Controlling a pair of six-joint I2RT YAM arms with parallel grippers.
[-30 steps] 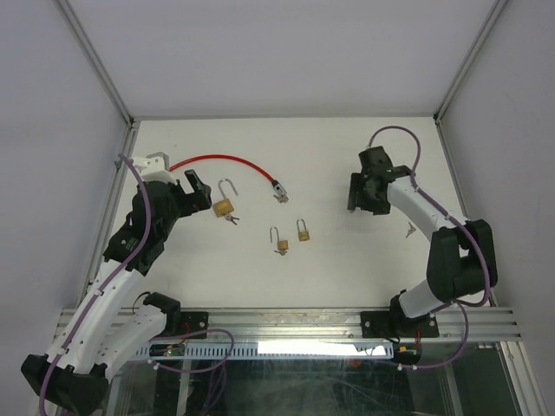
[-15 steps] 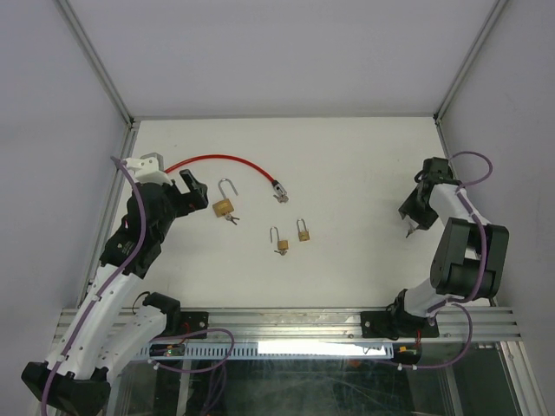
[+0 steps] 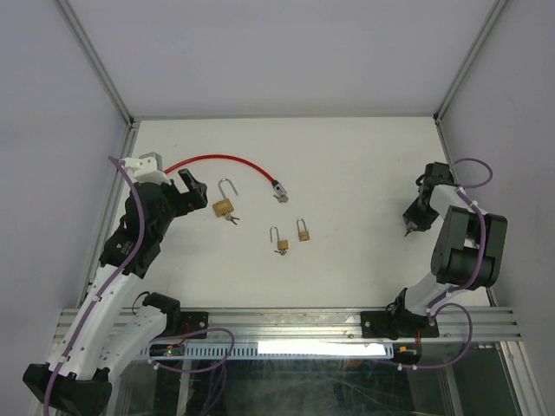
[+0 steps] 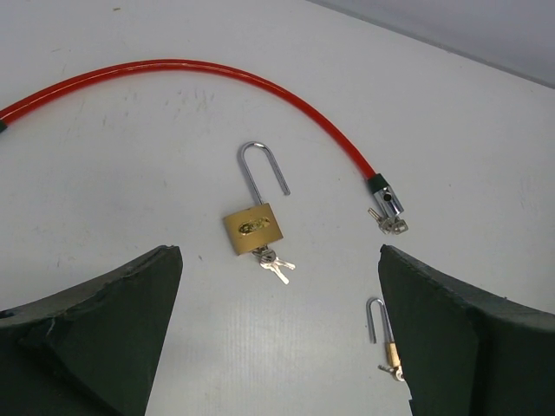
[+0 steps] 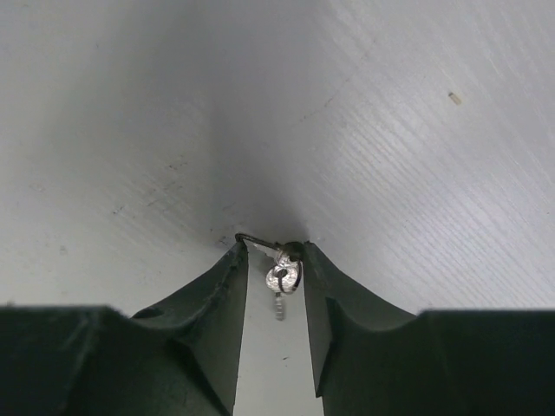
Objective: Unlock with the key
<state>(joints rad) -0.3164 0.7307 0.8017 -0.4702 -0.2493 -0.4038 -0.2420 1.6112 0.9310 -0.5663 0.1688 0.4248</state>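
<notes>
Key pickup looks like the step in hand right now. The right hand (image 5: pixel 271 250) is way out at 3 o'clock on the surface (image 3: pixel 347 165), nose down with both fingertips pressed on the top. It's narrowed to a slit with the key (image 5: pixel 284 277) and its little ring sitting in the gap. I'd call that pinched, though how firm the grip is, no idea. Going in steep makes sense to me, since a flat key is hard to get under any other way. The left hand (image 3: pixel 195 188) is spread wide with nothing in it, parked at about 9 o'clock facing the big padlock (image 4: pixel 252 228). That one lies flat with its shackle popped up and a bunch of keys hanging out the bottom, so it reads as done already. The end fitting (image 4: pixel 386 201) of the red cable (image 4: pixel 217 74) at 12 o'clock has keys in it too. Near the middle sit two small padlocks. The left one (image 3: pixel 277 241) has a key in it, and the right one (image 3: pixel 303 230) shows none that I can make out. My guess is the loose key belongs to that one. Next bit needs a clean lift and a carry across toward 9 o'clock. Main risk is the key twisting in the grip.
</notes>
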